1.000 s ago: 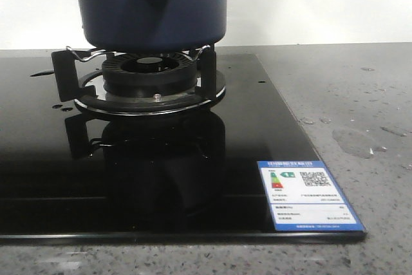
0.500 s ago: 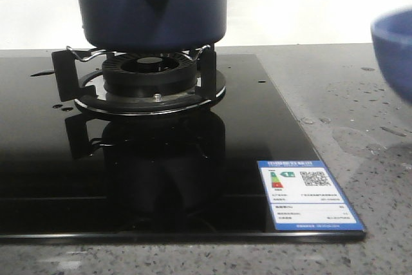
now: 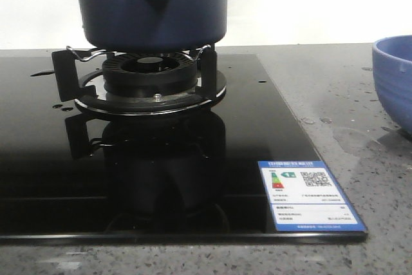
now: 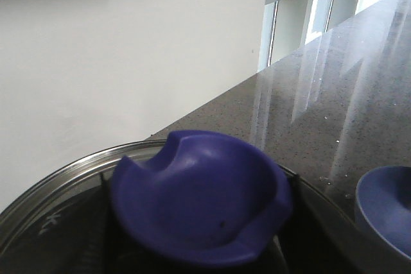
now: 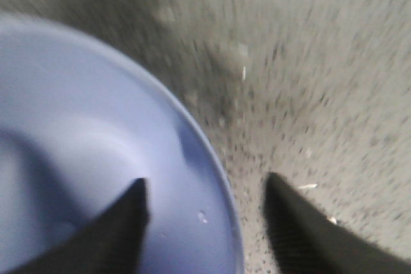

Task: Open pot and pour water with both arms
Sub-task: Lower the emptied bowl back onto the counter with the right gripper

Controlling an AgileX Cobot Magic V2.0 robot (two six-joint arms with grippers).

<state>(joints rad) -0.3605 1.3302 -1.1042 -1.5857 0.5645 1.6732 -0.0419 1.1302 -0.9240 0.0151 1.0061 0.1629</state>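
The dark navy pot [image 3: 151, 4] stands on the burner [image 3: 149, 75]. Its handle stub with the round hole faces me and its top is cut off. In the left wrist view the glass lid's steel rim [image 4: 58, 181] curves round a blue knob [image 4: 199, 200]. My left gripper [image 4: 199, 229] is closed round that knob. Dark fingers [image 4: 293, 187] press on both its sides and are mostly hidden by it. My right gripper [image 5: 205, 184] is open, one finger inside and one outside the rim of the periwinkle bowl [image 5: 83, 158]. That view is blurred. Neither gripper shows in the front view.
The black glass hob [image 3: 257, 114] carries a blue energy label [image 3: 309, 194] at its front right corner. The bowl [image 3: 394, 82] stands on the wet speckled counter [image 3: 360, 133] right of the hob. It also shows in the left wrist view [image 4: 385, 213].
The periwinkle bowl came into the front view from the right and dropped lower to the counter. The pot has not moved.
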